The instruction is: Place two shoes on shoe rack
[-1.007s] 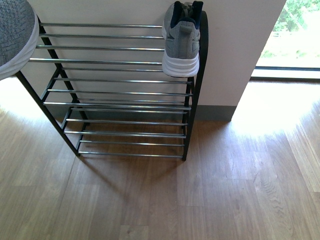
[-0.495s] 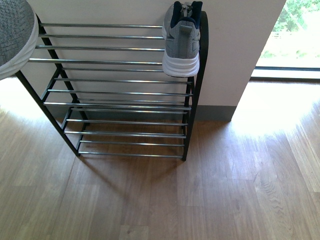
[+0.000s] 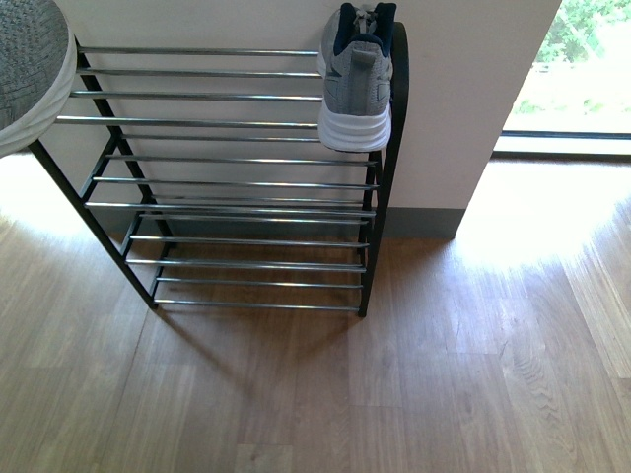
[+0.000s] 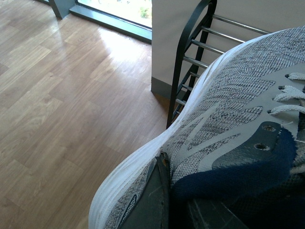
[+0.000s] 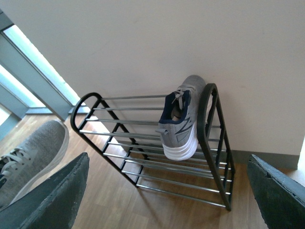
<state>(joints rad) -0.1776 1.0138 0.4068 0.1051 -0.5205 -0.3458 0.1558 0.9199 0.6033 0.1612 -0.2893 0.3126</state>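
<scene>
One grey knit shoe [image 3: 357,84] with a thick white sole rests on the top tier of the shoe rack [image 3: 227,182] at its right end, heel toward me; it also shows as shoe [image 5: 180,125] on the rack [image 5: 143,157]. The second shoe [image 3: 30,69] hangs in the air by the rack's left end. My left gripper [image 4: 164,191] is shut on that shoe [image 4: 224,114] at its navy collar. My right gripper [image 5: 171,200] hovers open in front of the rack, its wide-apart fingers [image 5: 57,200] holding nothing.
A white wall stands behind the rack, with a grey skirting board [image 3: 424,222]. A floor-level window [image 3: 577,74] lies to the right. Wooden floor [image 3: 394,374] spreads in front of the rack.
</scene>
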